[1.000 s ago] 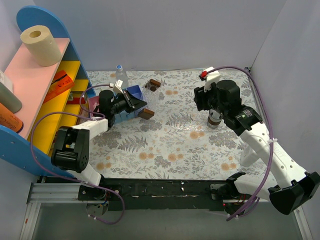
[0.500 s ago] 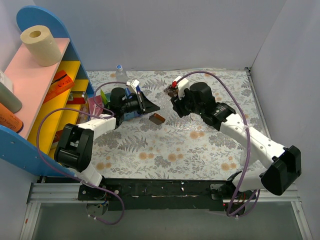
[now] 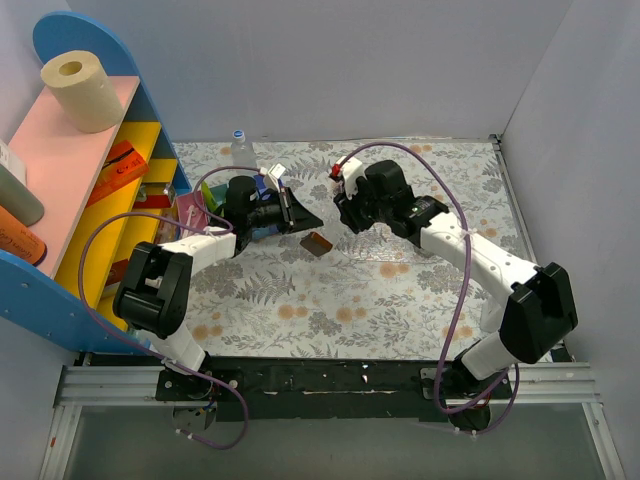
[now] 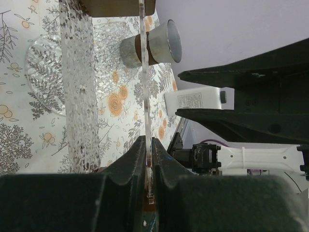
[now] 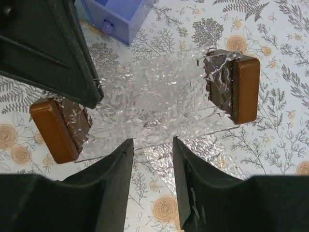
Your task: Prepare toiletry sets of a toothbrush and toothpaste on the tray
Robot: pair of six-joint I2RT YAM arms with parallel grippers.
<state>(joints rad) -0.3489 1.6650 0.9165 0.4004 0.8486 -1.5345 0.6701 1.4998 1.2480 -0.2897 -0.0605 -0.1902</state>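
Your left gripper (image 4: 146, 147) has its jaws nipped almost shut on one thin upright wall of the tray (image 5: 154, 99), and that clear rim runs straight up the middle of the left wrist view. The right gripper (image 5: 151, 145) hangs just over the tray's near long edge at the bottom of its own view, jaws parted and holding nothing. Expect the tray to be light and fairly stiff, but its glossy, rippled plastic looks slick, and a pinch on one wall gives it plenty of leverage to swing or slip. The better holds are probably the rim close to a corner or the brown end blocks (image 5: 244, 89), which look solid and less slippery. The bright patch on the surface below it suggests the tray is at least partly lifted, though you cannot be sure from here. No toothbrush or toothpaste can be made out on it. It sits mid-frame in the top view, just right of the blue box (image 5: 120, 12), between your two grippers. The left arm reaches in from the lower left with its wrist rolled onto its side, fingers pointing right. The right arm arcs up from the lower right and bends back toward centre, wrist angled down at the tray.
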